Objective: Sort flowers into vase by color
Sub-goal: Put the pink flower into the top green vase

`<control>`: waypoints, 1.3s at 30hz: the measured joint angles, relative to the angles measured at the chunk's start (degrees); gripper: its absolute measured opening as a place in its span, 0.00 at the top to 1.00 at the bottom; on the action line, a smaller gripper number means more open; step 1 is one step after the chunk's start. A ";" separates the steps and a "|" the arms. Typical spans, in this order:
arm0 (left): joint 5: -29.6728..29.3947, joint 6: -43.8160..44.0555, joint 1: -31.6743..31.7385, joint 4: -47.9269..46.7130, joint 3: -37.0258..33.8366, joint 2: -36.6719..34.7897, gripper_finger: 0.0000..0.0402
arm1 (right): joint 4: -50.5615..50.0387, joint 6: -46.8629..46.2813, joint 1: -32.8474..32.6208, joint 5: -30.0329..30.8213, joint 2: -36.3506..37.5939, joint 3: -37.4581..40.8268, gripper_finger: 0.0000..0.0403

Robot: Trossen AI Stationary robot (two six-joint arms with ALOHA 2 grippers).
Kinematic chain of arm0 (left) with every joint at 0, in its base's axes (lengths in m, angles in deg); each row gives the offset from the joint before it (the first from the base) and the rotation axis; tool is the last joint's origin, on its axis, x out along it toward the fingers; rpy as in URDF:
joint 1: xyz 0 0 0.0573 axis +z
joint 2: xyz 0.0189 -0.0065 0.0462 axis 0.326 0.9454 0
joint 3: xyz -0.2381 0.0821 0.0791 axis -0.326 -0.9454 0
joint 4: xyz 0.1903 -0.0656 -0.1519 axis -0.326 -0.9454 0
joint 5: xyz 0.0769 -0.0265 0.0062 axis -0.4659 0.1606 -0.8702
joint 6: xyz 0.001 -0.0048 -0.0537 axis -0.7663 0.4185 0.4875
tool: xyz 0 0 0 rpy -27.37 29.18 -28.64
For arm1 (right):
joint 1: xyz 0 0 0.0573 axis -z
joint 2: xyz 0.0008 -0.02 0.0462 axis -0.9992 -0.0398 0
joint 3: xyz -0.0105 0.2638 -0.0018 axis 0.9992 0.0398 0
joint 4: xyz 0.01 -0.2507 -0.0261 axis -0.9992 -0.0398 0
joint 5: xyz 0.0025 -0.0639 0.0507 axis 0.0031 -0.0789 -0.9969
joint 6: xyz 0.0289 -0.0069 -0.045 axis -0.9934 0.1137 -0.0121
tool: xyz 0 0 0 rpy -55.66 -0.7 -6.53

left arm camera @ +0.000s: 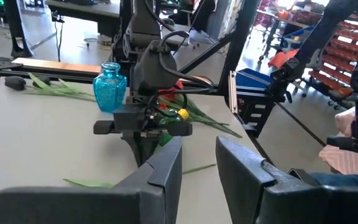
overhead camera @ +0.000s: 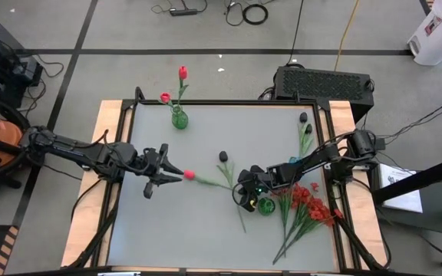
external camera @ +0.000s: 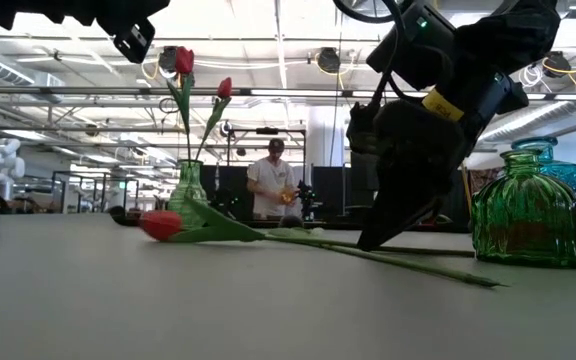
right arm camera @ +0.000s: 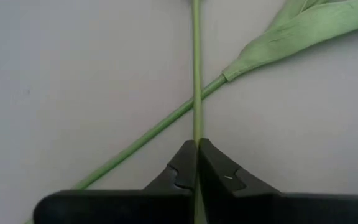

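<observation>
A red-pink tulip (overhead camera: 189, 175) lies flat on the table, and its green stem runs toward my right gripper (overhead camera: 244, 198). That gripper points down and is shut on a green stem (right arm camera: 196, 93) where two stems cross. A black tulip (overhead camera: 222, 156) lies beside it, its stem reaching the near side. My left gripper (overhead camera: 165, 181) is open and hovers above the table just left of the red bud, touching nothing. A green vase (overhead camera: 179, 119) at the far side holds two red-pink tulips. My right gripper pinches a thin green stem (right arm camera: 196, 134) between its two fingertips (right arm camera: 182, 163), coming from above and pointing down. The stem runs straight on from between the fingers and lies on the table. It appears to be the red tulip's stem, near its free end (external camera: 348, 243).
A second green vase (overhead camera: 265, 205) stands right beside my right gripper, with a blue vase (left arm camera: 110, 87) close to it. A bushy bunch of small red blossoms (overhead camera: 309, 203) lies right of them. Black tulips (overhead camera: 304, 119) lie at the far right. People stand beyond the table.
</observation>
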 joint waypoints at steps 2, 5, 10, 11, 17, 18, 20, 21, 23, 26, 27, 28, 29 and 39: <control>0.01 -0.02 0.00 -0.02 0.00 0.00 0.74 | 0.04 0.21 -0.02 0.02 0.00 0.00 0.99; -0.01 -0.39 0.02 0.02 0.00 0.00 0.74 | 0.32 1.20 -0.04 0.00 -0.02 0.02 1.00; 0.00 -0.46 0.02 1.55 0.02 0.00 0.74 | 0.47 2.82 -0.04 0.18 0.47 0.13 1.00; 0.00 -0.48 0.02 1.62 0.02 0.00 0.74 | 0.34 3.16 -0.04 0.15 0.66 0.13 1.00; 0.00 -0.47 0.02 1.58 0.02 0.00 0.74 | 0.00 5.01 -0.04 1.80 3.22 0.13 1.00; 0.01 -0.48 0.02 1.62 0.02 0.00 0.74 | 0.02 5.53 -0.04 2.12 3.77 0.13 1.00; 0.00 -0.47 0.02 1.63 0.02 0.00 0.74 | -0.03 6.59 -0.04 3.50 5.12 0.13 1.00; 0.01 -0.47 0.02 1.65 0.02 0.00 0.74 | 0.00 7.10 -0.02 4.39 5.84 0.13 1.00; -0.02 -0.52 0.02 1.65 0.02 0.00 0.74 | -0.28 7.98 -0.02 5.90 7.29 0.13 1.00; -0.75 -2.82 0.02 2.10 0.02 0.00 0.74 | -1.41 9.30 -0.02 9.49 9.58 0.13 1.00; -1.48 -3.33 0.02 2.75 0.02 0.00 0.74 | -2.03 9.64 -0.02 10.84 10.46 0.13 1.00; -2.01 -3.92 0.02 3.61 0.02 0.00 0.74 | -2.53 9.90 -0.02 12.23 11.30 0.13 1.00; -2.44 -4.87 0.02 4.69 0.02 0.00 0.74 | -3.31 10.03 -0.02 13.59 12.14 0.12 1.00; -3.80 -12.47 0.04 14.88 0.02 -0.13 0.74 | -9.69 8.38 -0.04 29.32 18.68 0.11 1.00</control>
